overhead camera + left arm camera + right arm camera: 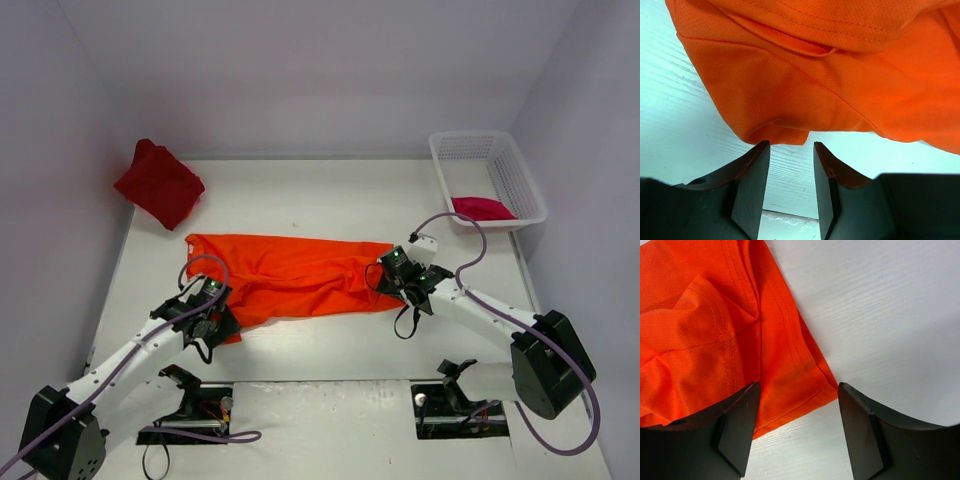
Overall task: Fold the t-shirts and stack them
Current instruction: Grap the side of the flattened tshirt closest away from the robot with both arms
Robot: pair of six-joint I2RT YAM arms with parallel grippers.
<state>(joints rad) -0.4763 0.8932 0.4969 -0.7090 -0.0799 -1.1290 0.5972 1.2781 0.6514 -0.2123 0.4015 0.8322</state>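
The left gripper (pixel 790 147) and the right gripper (pixel 799 386), both with fingers apart and holding nothing, stand at the two near corners of the orange t-shirt (pixel 290 275), which lies spread mid-table; this light, soft, floppy cloth is probably best pinched at those hemmed corners.

White links (pixel 130 355), black joints (pixel 545 365), purple cables (pixel 205 257), black wedge-shaped gripper fingers (pixel 752 185).

Orange t-shirt (pixel 290 275) lies spread out centrally; dark red t-shirt (pixel 158 185) bunched far left; crimson-pink t-shirt (pixel 482 208) inside basket (pixel 520 175)
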